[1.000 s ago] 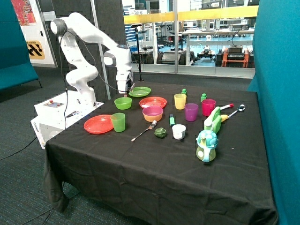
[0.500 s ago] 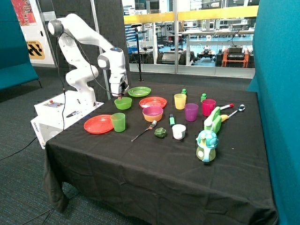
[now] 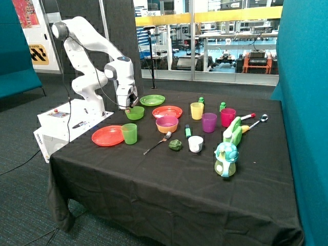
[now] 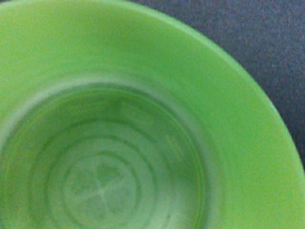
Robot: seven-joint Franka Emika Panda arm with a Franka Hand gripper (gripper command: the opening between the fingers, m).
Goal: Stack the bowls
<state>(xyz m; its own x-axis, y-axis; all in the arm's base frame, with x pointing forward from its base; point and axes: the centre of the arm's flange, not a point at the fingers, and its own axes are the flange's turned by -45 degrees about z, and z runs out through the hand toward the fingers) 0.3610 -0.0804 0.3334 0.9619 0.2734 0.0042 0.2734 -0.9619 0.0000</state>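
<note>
The light green bowl (image 3: 135,113) stands on the black cloth between the green plate and the green cup. My gripper (image 3: 128,107) is down at its rim, on the side toward the robot's base. In the wrist view the light green bowl (image 4: 119,143) fills nearly the whole picture, seen from just above its inside, with black cloth at one corner. The purple bowl (image 3: 167,121) sits nested in the yellow bowl (image 3: 167,128) in front of a red plate.
A green plate (image 3: 152,100) and a red plate (image 3: 167,110) lie behind the bowls. Another red plate (image 3: 106,136) and a green cup (image 3: 129,134) are nearer the front. Yellow (image 3: 197,110), purple (image 3: 208,122) and pink (image 3: 228,117) cups, a fork (image 3: 158,143) and toys stand further along.
The arm has swung from near the green plate toward the robot's base and lowered, bringing the gripper down to the light green bowl's rim. Nothing on the table has moved.
</note>
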